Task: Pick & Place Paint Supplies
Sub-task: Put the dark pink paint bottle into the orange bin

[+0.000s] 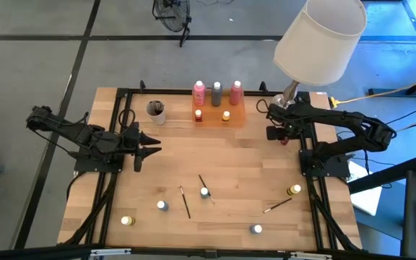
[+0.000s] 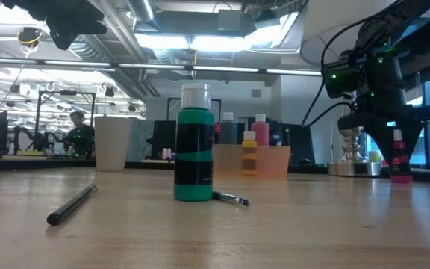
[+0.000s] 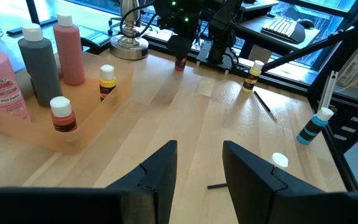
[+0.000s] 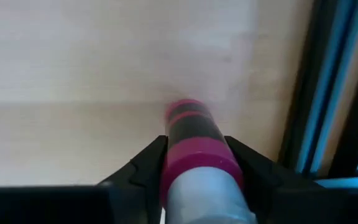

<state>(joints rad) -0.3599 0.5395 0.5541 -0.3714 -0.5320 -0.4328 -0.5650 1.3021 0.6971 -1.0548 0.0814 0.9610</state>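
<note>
**Right hand on small magenta bottle — lift check**

Nearest, right wrist view: the right hand (image 4: pixel 194 142) has its two fingers (image 4: pixel 146 163) against opposite sides of the small magenta bottle (image 4: pixel 188 121), high on the body just under the pale cap. I judge it gripped, not merely flanked.

Axis: the bottle stands upright on the tabletop (image 4: pixel 73 62). Its long axis is vertical, with the cap up toward the wrist and the base down on the wood. The low view agrees, showing it plumb with no lean.

Location: on the right-arm side of the orange tray (image 1: pixel 211 119), apart from it, close to the tabletop's edge rail.

Handling, as a judgement:
- The grip sits high on a narrow, smooth body, so raise straight along the axis before any sideways travel, or the base may swing.
- Keep the bottle vertical in transit.
- Approach the tray from above, because tall bottles and small pots already occupy it and a low sweep could topple them.

Farther off: the left hand (image 3: pixel 199 149) waits on the other side of the tray, parted and empty.
</note>
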